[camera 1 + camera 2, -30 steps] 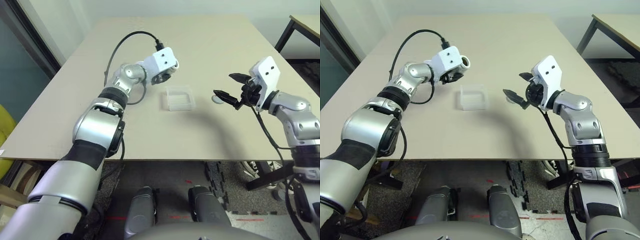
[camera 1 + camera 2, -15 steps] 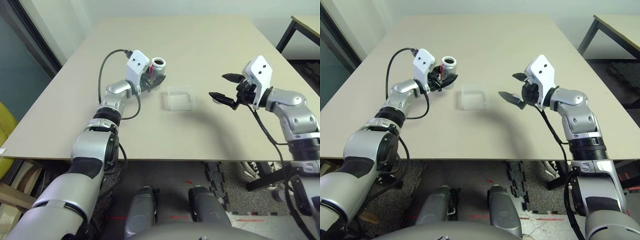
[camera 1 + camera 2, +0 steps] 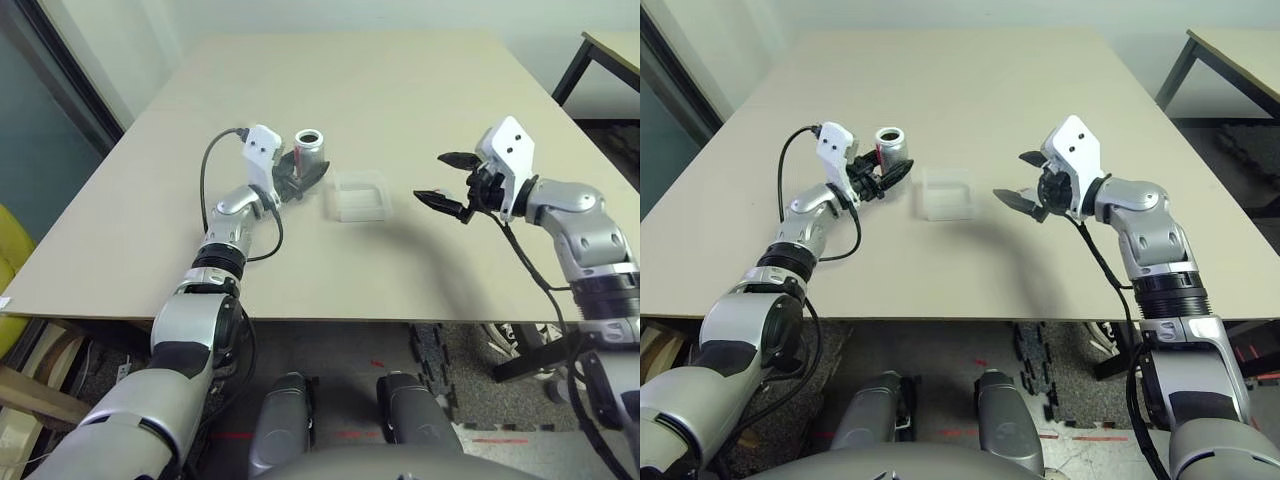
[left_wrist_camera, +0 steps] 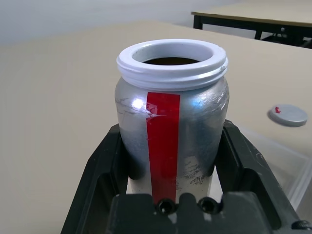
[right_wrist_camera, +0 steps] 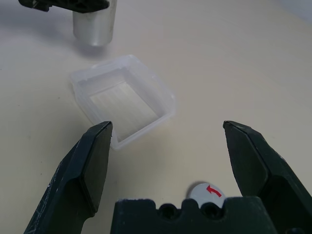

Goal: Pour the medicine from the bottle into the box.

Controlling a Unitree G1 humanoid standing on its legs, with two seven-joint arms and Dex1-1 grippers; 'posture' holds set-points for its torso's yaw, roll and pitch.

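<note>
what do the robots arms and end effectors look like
Both arms are glossy silver with black bands at the joints. Each wrist carries a white angular camera housing with a black cable looping back along the forearm. The left end effector and right end effector each have two black, wedge-shaped fingers on a black base with two small screw holes.

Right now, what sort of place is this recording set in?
Probably a lab or office workroom: a plain beige table with a bottle, clear box and round cap, a second black-legged table nearby, and dark floor mats underneath.
</note>
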